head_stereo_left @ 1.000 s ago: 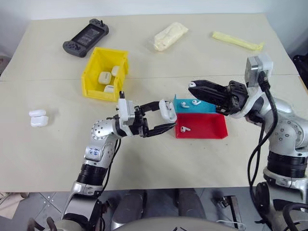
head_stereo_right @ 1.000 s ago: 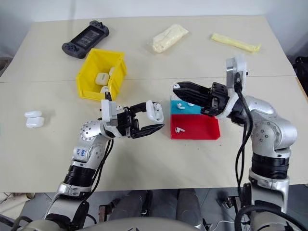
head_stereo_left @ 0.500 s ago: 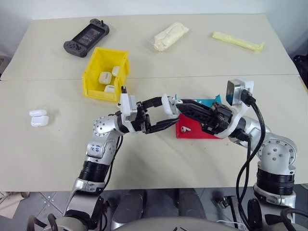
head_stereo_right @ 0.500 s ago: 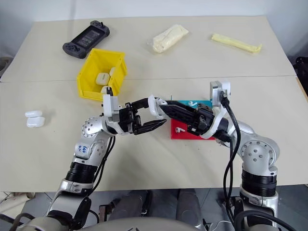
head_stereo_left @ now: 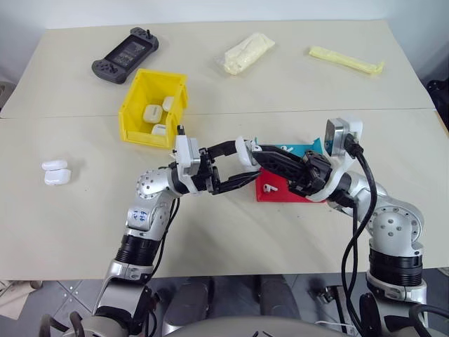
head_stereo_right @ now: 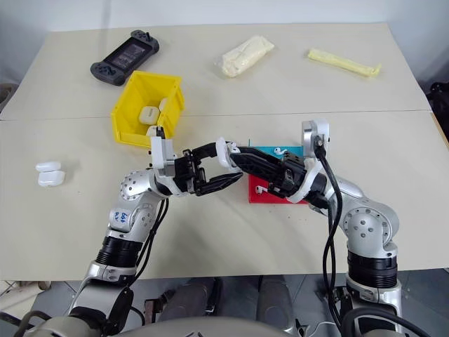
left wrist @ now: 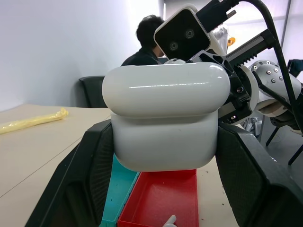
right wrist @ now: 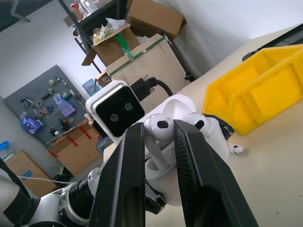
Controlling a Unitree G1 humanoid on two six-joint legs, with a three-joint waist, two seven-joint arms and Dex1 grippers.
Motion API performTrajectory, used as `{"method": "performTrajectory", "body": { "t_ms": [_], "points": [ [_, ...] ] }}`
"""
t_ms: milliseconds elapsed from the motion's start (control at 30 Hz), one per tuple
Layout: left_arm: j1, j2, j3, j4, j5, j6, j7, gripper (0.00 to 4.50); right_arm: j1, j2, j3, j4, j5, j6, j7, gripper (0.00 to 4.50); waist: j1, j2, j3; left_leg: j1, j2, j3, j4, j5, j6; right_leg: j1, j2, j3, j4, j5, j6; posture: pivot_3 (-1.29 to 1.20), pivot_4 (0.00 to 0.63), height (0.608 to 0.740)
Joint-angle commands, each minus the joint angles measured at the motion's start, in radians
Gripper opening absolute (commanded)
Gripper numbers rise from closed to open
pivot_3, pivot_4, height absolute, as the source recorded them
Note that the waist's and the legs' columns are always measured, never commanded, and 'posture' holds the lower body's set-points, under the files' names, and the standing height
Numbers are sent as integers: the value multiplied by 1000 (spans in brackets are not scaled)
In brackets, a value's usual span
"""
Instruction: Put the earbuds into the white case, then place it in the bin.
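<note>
Open white case (head_stereo_left: pixel 243 152), earbud (right wrist: pixel 158 127) above

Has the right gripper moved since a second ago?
Yes. The right gripper has come leftward from above the blue tray to the white case in the left gripper.

Silver jointed arms, black fingers (head_stereo_left: pixel 235 184), black cables, white wrist camera blocks.
</note>
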Motion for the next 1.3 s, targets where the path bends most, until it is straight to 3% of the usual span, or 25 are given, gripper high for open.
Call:
{"method": "performTrajectory", "body": {
  "t_ms": [33, 333, 733, 900, 1000, 1133, 1300],
  "points": [
    [-19, -9, 12, -31, -15, -11, 6, 2810, 10, 1, 10, -5, -1, -12, -3, 518, 0, 0, 0, 0, 0, 0, 0, 0, 0, 0, 0, 0, 0, 0, 0, 0, 150, 740],
    [-23, -16, 21, -38, -29, -1, 14, 2810, 19, -48, 49, 16, -58, -27, 32, 518, 0, 0, 0, 0, 0, 0, 0, 0, 0, 0, 0, 0, 0, 0, 0, 0, 150, 740],
    [-14, -28, 28, -40, -27, 2, -1, 2810, -3, -132, 23, 13, -79, -47, 107, 4484, 2, 0, 0, 0, 0, 0, 0, 0, 0, 0, 0, 0, 0, 0, 0, 0, 150, 740],
    [0, 22, 43, -30, 19, -10, 9, 2810, 4, -237, -31, 45, -134, -95, 166, 4484, 4, 0, 0, 0, 0, 0, 0, 0, 0, 0, 0, 0, -1, 0, 0, 0, 150, 740],
    [3, 78, 48, -11, 79, -36, 32, 2810, 1, -283, -36, 59, -172, -126, 206, 3920, 4, 0, 0, 0, 0, 0, 0, 0, 0, 0, 0, 0, -1, 0, 0, 0, 150, 740],
    [-3, 200, 5, -15, 192, -4, 25, 2810, -35, -340, 26, 37, -262, -196, 292, 2587, 3, 0, 0, 0, 0, 1, -1, 0, 0, 0, 0, 0, -1, 0, 0, 0, 150, 740],
    [-48, 256, -74, -13, 267, 33, 0, 2810, -116, -330, 126, 27, -347, -223, 311, 842, 6, 0, 0, 0, 0, 1, -1, 0, 0, 0, 0, 0, -1, 0, 0, 0, 150, 740]
  ]
}}
